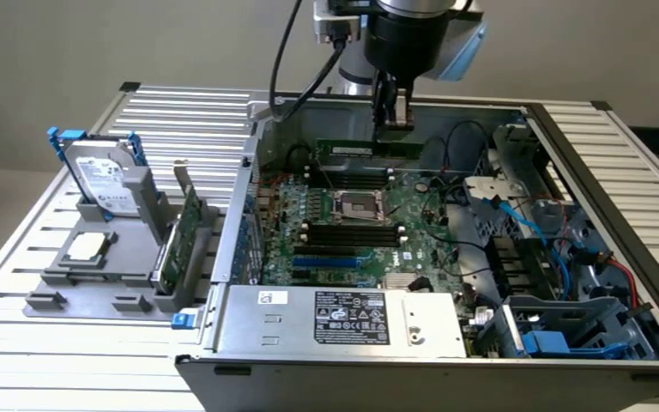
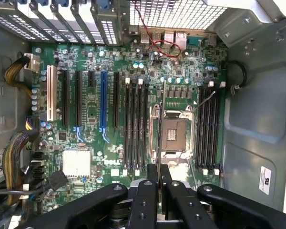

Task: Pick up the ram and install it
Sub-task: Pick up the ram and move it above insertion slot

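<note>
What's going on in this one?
The robot arm's claw grips the ram, holding it on edge inside the open computer case, above the motherboard. It hangs near the processor socket, between two banks of black memory slots, not seated in any yet.

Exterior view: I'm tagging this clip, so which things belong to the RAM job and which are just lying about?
Part of the job:
- the ram, held in the gripper
- the motherboard with its black memory slots

Lying about, outside the case at the exterior view's left:
- hard drive
- square silver chip
- expansion card
</note>
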